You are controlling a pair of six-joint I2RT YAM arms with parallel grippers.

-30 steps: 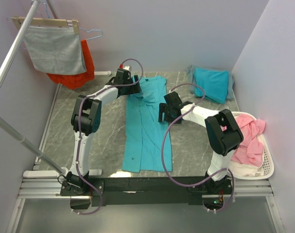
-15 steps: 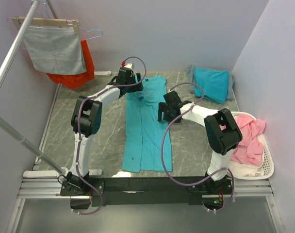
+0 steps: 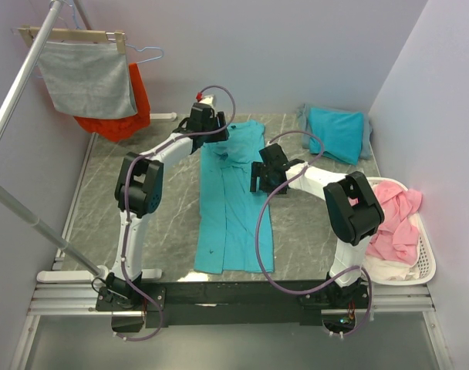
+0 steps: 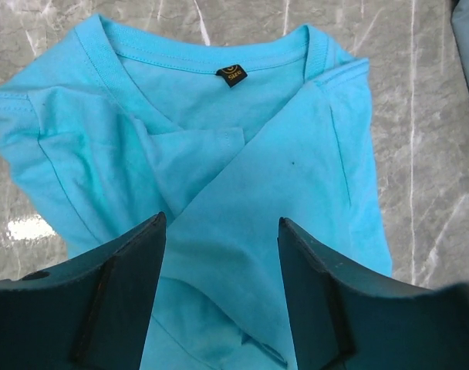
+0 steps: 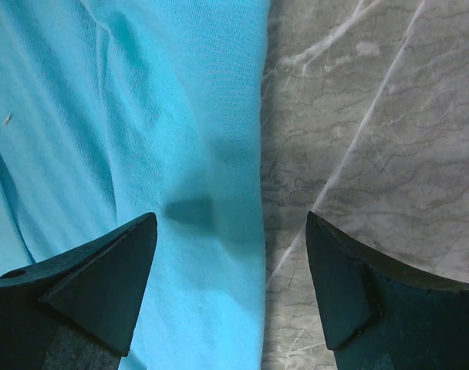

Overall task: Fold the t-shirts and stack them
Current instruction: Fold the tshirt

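Left gripper (image 4: 221,223): at the far end of the table (image 3: 165,208), over the collar (image 4: 233,63) of the open shirt (image 3: 227,208); jaws apart at a middling width, nothing between them, and whether the tips touch the cloth cannot be told. Open shirt: centre of the table, collar away from the arms, hem near them, both sleeves and sides turned in to make one long narrow strip; the lengthwise fold looks done, while the crosswise folds and the move to the stack appear to be left. Right gripper (image 5: 231,220): beside the strip's upper half, jaws wide, straddling its right edge from above with cloth under one finger and bare table under the other; it holds nothing. Folded shirt (image 3: 336,131): far right corner, a neat teal square on top of a grey-blue folded piece, judged to be the start of the stack. Basket (image 3: 429,262): right edge, holding pink and white clothes; no teal shows in it.
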